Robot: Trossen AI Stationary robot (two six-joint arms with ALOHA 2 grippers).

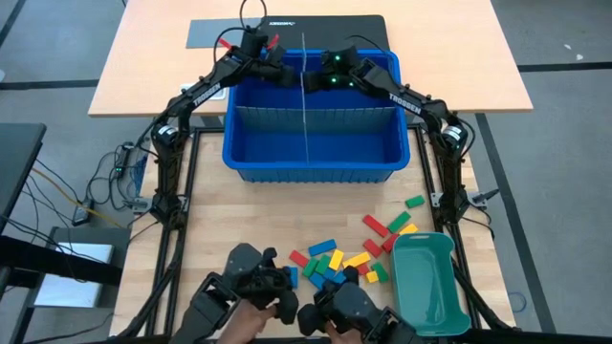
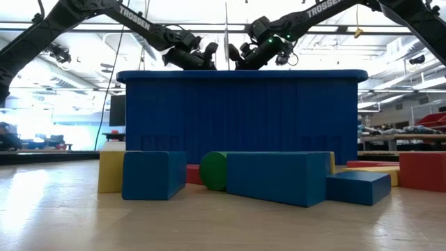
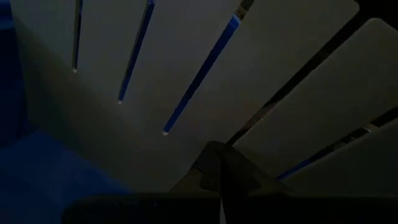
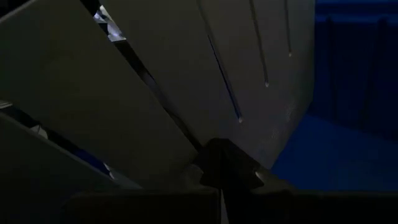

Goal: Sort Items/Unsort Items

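Resting spot of the blocks (image 1: 344,256): scattered on the worktop (image 1: 206,205) in front of the blue bin (image 1: 316,153), just beside the teal tray (image 1: 428,282); none lie in the bin.
Left claw (image 1: 284,71): pressed together, at the bin's far rim, close against the grey divider (image 1: 307,124).
Right claw (image 1: 316,78): pressed together, on the divider's other side, facing the left one.
Divider: upright grey slotted sheets crossing inside the bin.
Low view: blue, yellow, green and red blocks lie in front of the bin wall.
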